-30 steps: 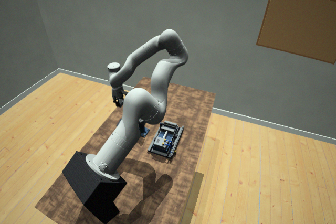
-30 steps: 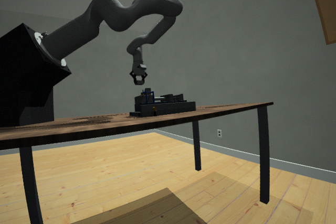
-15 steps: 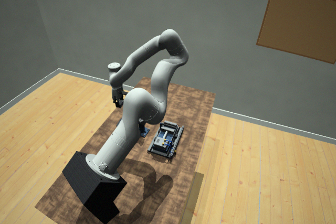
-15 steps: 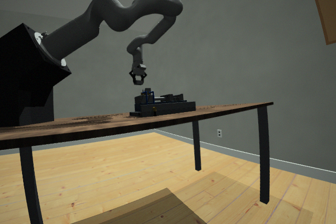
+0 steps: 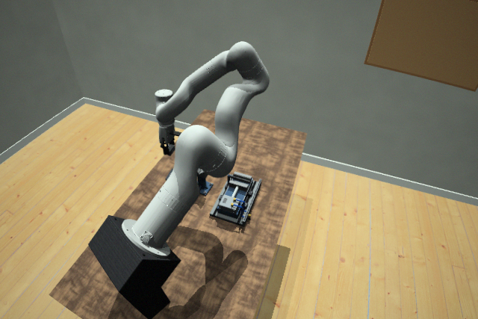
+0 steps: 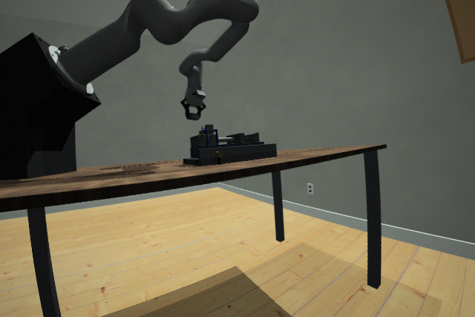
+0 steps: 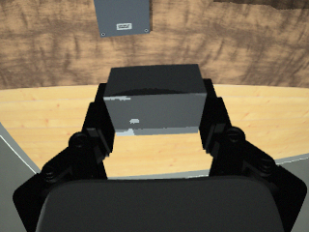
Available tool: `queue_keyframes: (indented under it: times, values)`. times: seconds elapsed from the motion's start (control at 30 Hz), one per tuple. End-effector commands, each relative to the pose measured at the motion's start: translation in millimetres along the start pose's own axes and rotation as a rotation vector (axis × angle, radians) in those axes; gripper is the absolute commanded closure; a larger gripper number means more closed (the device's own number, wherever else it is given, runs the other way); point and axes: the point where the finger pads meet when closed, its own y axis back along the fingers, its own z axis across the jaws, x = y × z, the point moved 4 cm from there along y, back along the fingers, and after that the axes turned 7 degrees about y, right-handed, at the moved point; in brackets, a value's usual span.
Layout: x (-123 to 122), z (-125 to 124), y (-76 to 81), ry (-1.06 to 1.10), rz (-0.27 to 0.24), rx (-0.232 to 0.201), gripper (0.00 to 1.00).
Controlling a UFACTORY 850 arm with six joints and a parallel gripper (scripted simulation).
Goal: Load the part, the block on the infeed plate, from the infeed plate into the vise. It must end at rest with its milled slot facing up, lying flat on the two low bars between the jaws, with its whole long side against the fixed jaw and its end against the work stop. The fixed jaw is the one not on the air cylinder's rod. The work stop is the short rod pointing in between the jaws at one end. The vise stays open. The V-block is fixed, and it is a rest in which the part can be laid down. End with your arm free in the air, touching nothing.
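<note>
My gripper point(image 7: 155, 95) is shut on the part point(image 7: 154, 100), a dark grey block held between the two black fingers. I cannot see its slot. In the top view the gripper point(image 5: 167, 148) hangs high over the table's far left side, partly hidden behind the arm. In the exterior view the gripper point(image 6: 193, 110) with the block is well above the table. The grey infeed plate point(image 7: 123, 8) lies empty far below in the wrist view. The vise point(image 5: 235, 198) stands open on its dark base to the right of the arm; it also shows in the exterior view point(image 6: 230, 145).
A small blue-based fixture point(image 5: 203, 186) stands beside the arm's lower link, mostly hidden by it. The arm's black pedestal point(image 5: 131, 265) sits at the table's near corner. The table edge and the floor lie just under the gripper in the wrist view.
</note>
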Motion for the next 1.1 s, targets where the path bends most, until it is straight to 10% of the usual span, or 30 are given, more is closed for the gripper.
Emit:
queue_keyframes:
  times: [0.0, 1.07]
  values:
    - [0, 4, 0.4, 0.007, -0.008, -0.020, 1.00]
    - [-10, 60, 11.2, 0.092, -0.176, -0.282, 1.00]
